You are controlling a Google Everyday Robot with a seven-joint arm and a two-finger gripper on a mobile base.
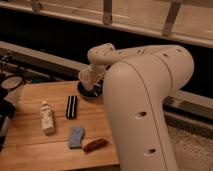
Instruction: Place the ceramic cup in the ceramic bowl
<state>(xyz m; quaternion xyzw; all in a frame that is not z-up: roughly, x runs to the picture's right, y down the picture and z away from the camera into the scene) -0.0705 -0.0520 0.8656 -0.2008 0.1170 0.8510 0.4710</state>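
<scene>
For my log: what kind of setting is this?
Probably a staged lab tabletop: a wooden table holding a bottle, striped block and ceramic bowl. The gripper is over the bowl with the ceramic cup.

Gripper [91,80] releases cream ceramic cup [85,78] in black ceramic bowl [88,92]

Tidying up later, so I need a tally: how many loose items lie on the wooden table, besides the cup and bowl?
4: white bottle at left, striped block beside it, blue item and reddish item near the front edge. The arm may hide others. The gripper is over the ceramic bowl.
</scene>
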